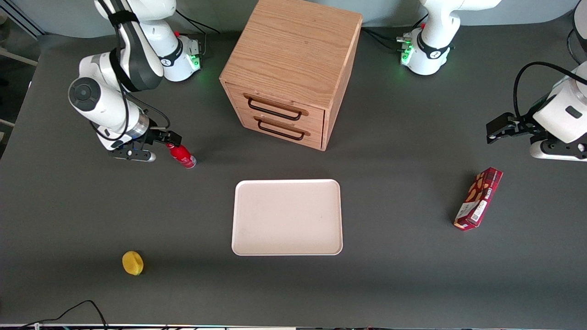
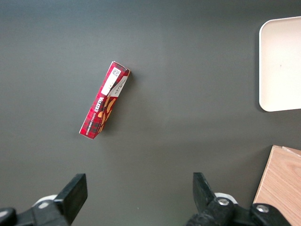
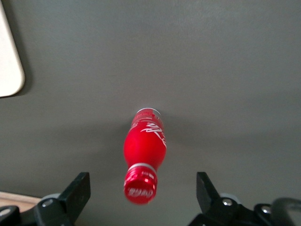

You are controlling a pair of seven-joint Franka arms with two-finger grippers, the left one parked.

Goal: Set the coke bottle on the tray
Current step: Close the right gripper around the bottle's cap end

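Observation:
The coke bottle (image 1: pixel 182 157), small, bright red with white markings and a red cap, stands on the dark table toward the working arm's end, a little farther from the front camera than the tray. My right gripper (image 1: pixel 170 139) is open right above it. In the right wrist view the bottle's cap (image 3: pixel 139 188) sits between the two wide-spread fingers (image 3: pixel 80 188), touching neither; the gripper (image 3: pixel 142 184) holds nothing. The pale pinkish-white tray (image 1: pixel 286 217) lies flat mid-table with nothing on it. Its corner shows in the right wrist view (image 3: pixel 8 61).
A wooden two-drawer cabinet (image 1: pixel 289 68) stands farther from the front camera than the tray. A yellow lemon (image 1: pixel 132 263) lies near the table's front edge. A dark red snack box (image 1: pixel 478 198) lies toward the parked arm's end and also shows in the left wrist view (image 2: pixel 104 100).

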